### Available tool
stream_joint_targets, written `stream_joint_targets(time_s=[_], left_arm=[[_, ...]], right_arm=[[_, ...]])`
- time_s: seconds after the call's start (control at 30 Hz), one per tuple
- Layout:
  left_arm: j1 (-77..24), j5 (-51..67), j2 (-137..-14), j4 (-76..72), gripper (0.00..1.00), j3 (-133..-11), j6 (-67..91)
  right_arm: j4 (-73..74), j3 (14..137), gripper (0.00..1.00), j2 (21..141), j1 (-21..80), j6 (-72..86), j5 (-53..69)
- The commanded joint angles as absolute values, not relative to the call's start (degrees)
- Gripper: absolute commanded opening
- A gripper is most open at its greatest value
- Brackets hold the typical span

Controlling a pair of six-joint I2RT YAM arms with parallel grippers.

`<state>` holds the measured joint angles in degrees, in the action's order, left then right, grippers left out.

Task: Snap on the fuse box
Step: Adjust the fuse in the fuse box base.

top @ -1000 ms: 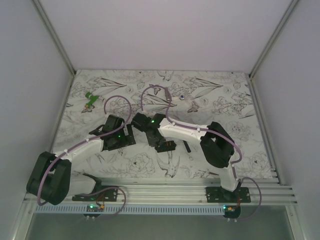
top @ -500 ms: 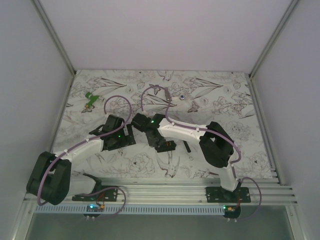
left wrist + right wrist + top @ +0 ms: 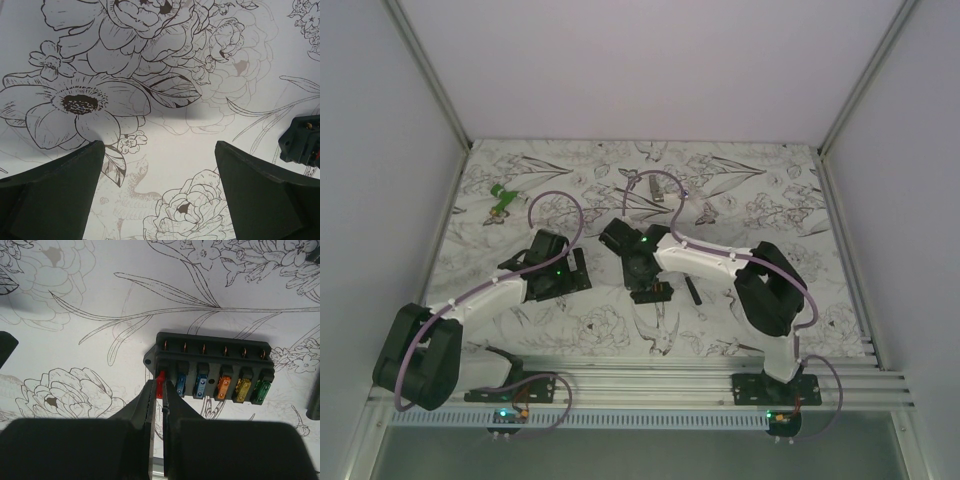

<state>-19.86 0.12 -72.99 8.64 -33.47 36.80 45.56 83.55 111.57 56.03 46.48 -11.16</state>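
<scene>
- The right hand (image 3: 159, 392) is pressed almost together, its fingertips pinching a red fuse (image 3: 160, 384) at the leftmost slot of the fuse box (image 3: 212, 367).
- The fuse box lies flat on the flower-printed desk (image 3: 75, 300), near the middle and towards the front edge. Beside the red fuse, its row holds two blue fuses, then an orange, a yellow and a green one.
- The left hand (image 3: 159, 145) hangs above bare desk with its fingers (image 3: 60, 190) spread wide and nothing between them. The fuse box shows at the right edge of the left wrist view.
- From above, a slim dark tool (image 3: 692, 291) lies just right of the box.
- A small green item (image 3: 501, 200) sits well apart, at the far left.
</scene>
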Motion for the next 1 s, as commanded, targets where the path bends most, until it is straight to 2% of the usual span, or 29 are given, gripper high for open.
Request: stream_joint_targets(time_s=[0.0, 0.97], left_arm=[[-19.4, 0.9, -73.4, 11.1, 1.0, -31.5, 37.1], [-19.4, 1.7, -74.4, 10.4, 1.0, -31.3, 37.6]], right_arm=[[44.2, 81.3, 0.0, 109.4, 54.9, 49.5, -10.1], [41.4, 76.8, 0.0, 103.8, 54.0, 57.2, -12.1]])
